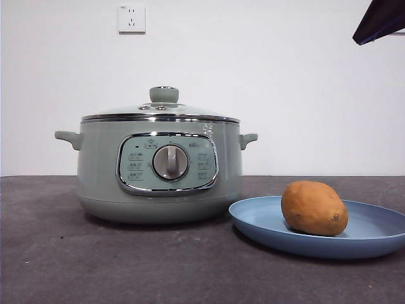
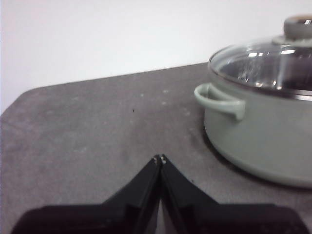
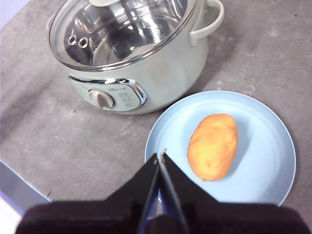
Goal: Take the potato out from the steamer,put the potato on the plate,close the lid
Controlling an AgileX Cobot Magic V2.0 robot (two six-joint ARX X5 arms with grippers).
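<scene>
Steamer (image 1: 159, 174): pale green, on the dark surface (image 1: 63, 253); pot looks empty through the glass in the right wrist view.
Lid (image 1: 161, 113): seated on the steamer rim, knob up.
Potato (image 1: 314, 208): lying on its side on the plate, apart from the steamer.
Plate (image 1: 266, 221): light blue, just beside the steamer base.
Left gripper (image 2: 160, 159): jaws pressed together, holding nothing, above bare surface near a steamer handle.
Right gripper (image 3: 160, 157): jaws pressed together, holding nothing, raised over the plate's edge.
Status: all three steps appear done; nothing evidently left.
</scene>
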